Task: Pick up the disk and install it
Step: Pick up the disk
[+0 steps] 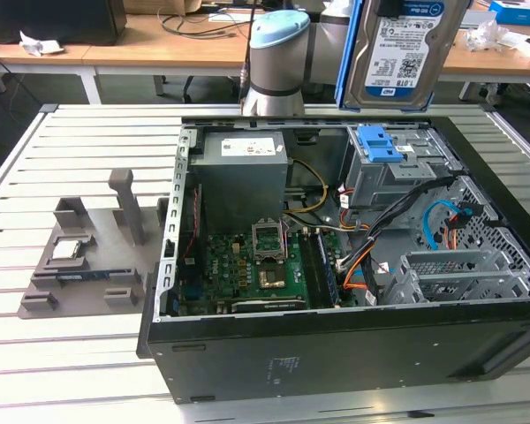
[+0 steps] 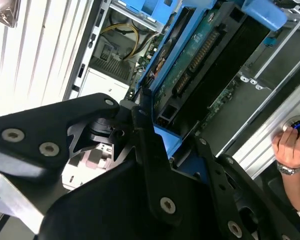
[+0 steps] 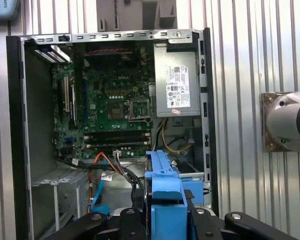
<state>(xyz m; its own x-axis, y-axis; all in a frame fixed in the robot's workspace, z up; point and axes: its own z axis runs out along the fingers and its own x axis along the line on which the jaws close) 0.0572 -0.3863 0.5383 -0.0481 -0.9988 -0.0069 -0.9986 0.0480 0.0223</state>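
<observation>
I have gripper clamped on disk by its blue bracket, black fingers pressing both sides in first wrist view. Disk hangs upright, label toward exterior camera, well above open computer case on slatted table. Below it in exterior view: grey drive cage, blue plastic piece on top. Person's hand near case edge in second wrist view.

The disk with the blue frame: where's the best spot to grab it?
Probably by the blue bracket at its top end, from above, as the gripper holds it. The disk hangs upright over the open computer case, so that end is free, and plastic spares the label and circuit board.
</observation>
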